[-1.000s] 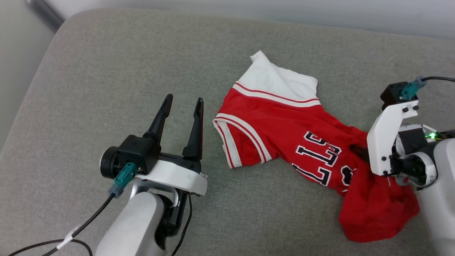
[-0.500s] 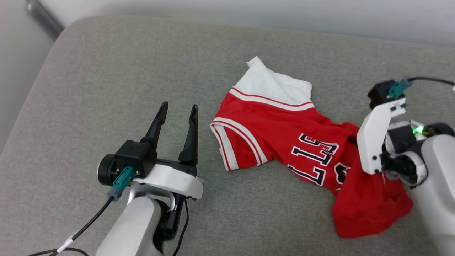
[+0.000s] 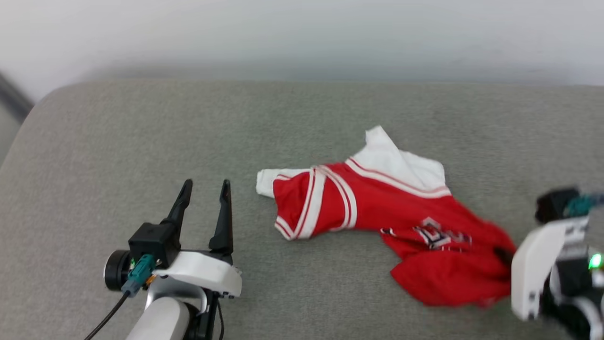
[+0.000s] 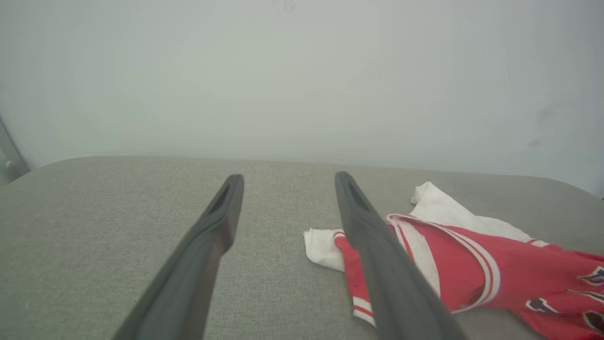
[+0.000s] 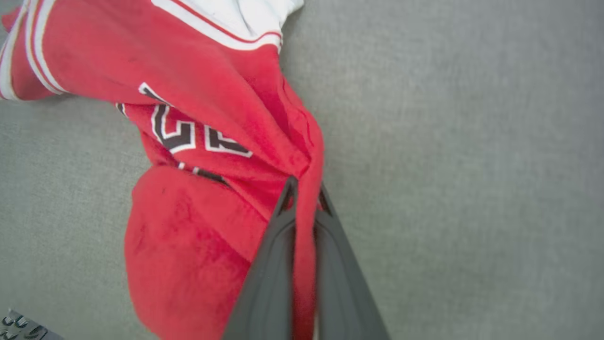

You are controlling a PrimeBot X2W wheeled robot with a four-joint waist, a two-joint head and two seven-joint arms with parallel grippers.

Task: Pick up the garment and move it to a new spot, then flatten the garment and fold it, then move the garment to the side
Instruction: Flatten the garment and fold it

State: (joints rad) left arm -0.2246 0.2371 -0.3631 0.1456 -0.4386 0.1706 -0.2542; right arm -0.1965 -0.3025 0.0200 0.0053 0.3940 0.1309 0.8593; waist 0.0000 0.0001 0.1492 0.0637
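Note:
The garment (image 3: 406,222) is a red jersey with white sleeve panels, striped trim and black lettering, lying crumpled on the grey cushion (image 3: 141,137). In the right wrist view my right gripper (image 5: 304,193) is shut on a red fold of the garment (image 5: 203,123), and cloth bunches between its two fingers. In the head view the right gripper's body sits at the garment's right end, its fingers hidden by the white mount. My left gripper (image 3: 205,189) stands open to the left of the garment, apart from it, with nothing in it. Seen from the left wrist, the garment (image 4: 472,274) lies right of the fingers (image 4: 373,236).
A pale wall (image 3: 302,38) rises behind the cushion's far edge. The cushion's rounded left corner (image 3: 37,104) drops off beside a dark strip. Bare grey fabric (image 5: 472,165) stretches to the right of the garment in the right wrist view.
The right gripper has shut on the garment and pulled its red end, bunching the lettering. A white sleeve now shows at the garment's left. The head camera has tilted upward, showing more wall.

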